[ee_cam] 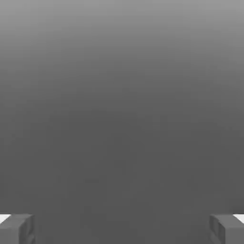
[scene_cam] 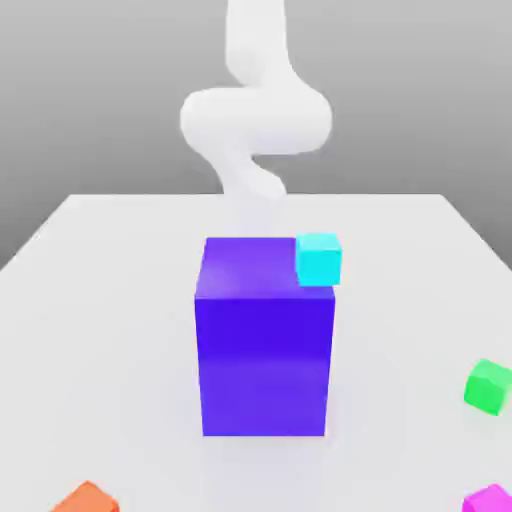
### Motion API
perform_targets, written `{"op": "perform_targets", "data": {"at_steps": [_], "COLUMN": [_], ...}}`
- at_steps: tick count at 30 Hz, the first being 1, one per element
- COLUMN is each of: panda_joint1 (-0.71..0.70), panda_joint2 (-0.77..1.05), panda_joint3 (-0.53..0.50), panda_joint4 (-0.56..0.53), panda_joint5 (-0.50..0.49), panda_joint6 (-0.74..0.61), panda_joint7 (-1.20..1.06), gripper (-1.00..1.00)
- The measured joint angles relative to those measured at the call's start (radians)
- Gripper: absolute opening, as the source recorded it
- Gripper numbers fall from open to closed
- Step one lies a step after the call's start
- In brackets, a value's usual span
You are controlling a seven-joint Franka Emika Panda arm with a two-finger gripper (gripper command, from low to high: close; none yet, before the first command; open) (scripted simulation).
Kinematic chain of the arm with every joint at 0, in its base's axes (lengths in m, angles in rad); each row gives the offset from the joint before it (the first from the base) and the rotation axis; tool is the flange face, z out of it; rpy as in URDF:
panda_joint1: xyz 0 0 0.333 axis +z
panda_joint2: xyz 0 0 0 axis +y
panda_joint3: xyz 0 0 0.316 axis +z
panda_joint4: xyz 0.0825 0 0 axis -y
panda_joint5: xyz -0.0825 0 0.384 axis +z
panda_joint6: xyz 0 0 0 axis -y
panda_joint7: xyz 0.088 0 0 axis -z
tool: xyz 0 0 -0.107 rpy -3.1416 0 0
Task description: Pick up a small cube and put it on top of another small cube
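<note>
In the exterior view an orange cube point(scene_cam: 88, 497) sits at the table's point(scene_cam: 110, 300) near edge on the exterior view's left, cut by the frame. At the middle stands the big blue-purple block point(scene_cam: 265, 345), with a cyan cube point(scene_cam: 319, 259) on its top at the near corner toward the exterior view's right; the white arm point(scene_cam: 255, 115) rises behind it. Bare table lies open on both sides of the block. Toward the right edge rests the green cube point(scene_cam: 489, 386); nearer and just apart from it, the pink cube point(scene_cam: 491, 499) — half out of frame. The hand view shows the gripper point(ee_cam: 122, 228), fingers point(ee_cam: 18, 228) spread wide — nothing between them.
</note>
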Motion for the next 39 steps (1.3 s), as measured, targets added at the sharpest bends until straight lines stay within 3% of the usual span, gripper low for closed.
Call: {"op": "perform_targets", "data": {"at_steps": [15,31,35,36,39], "panda_joint1": [0.102,0.273,0.305,0.31,0.31], "panda_joint2": [0.549,1.135,1.28,1.311,1.311], "panda_joint3": [0.097,0.139,0.117,0.11,0.11], "panda_joint4": [0.086,0.177,0.208,0.215,0.215], "panda_joint5": [0.023,-0.12,-0.153,-0.158,-0.158], "panda_joint6": [0.117,0.238,0.323,0.347,0.347], "panda_joint7": [-0.009,0.097,0.12,0.124,0.124], "gripper": [0.0,0.0,0.0,-1.0,-1.0]}}
